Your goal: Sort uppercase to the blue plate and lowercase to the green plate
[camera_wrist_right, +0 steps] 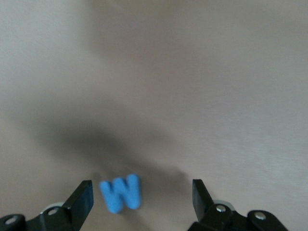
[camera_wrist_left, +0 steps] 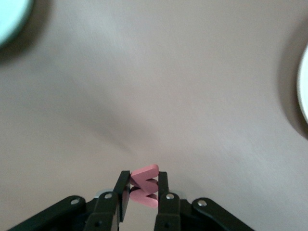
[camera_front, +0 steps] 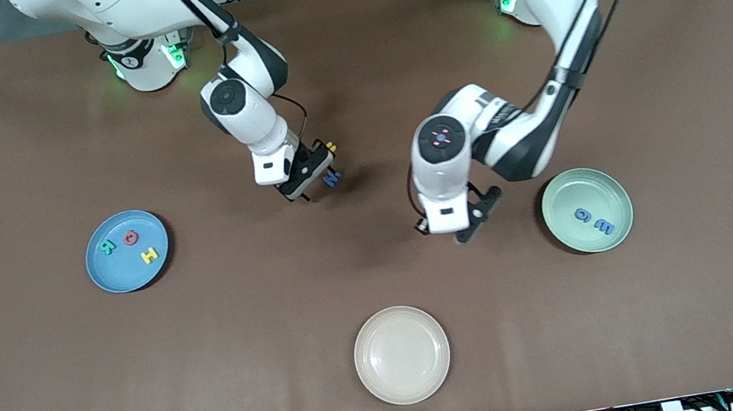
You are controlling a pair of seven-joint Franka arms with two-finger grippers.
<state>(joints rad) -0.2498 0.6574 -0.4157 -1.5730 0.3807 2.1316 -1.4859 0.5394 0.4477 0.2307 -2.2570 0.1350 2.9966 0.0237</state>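
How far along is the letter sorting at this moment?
Done: three foam capitals lie on the round blue plate, two blue lowercase letters on the pale green plate. In hand: left gripper shut on the pink foam w. Left: right gripper open around the blue foam W.

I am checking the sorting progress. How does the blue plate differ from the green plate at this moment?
The blue plate is medium blue and lies toward the right arm's end of the table; the green plate is pale mint and lies toward the left arm's end. The blue plate holds three letters: teal R, red Q-like letter and yellow H. The green plate holds two blue letters. Both are round, shallow and look alike in size.
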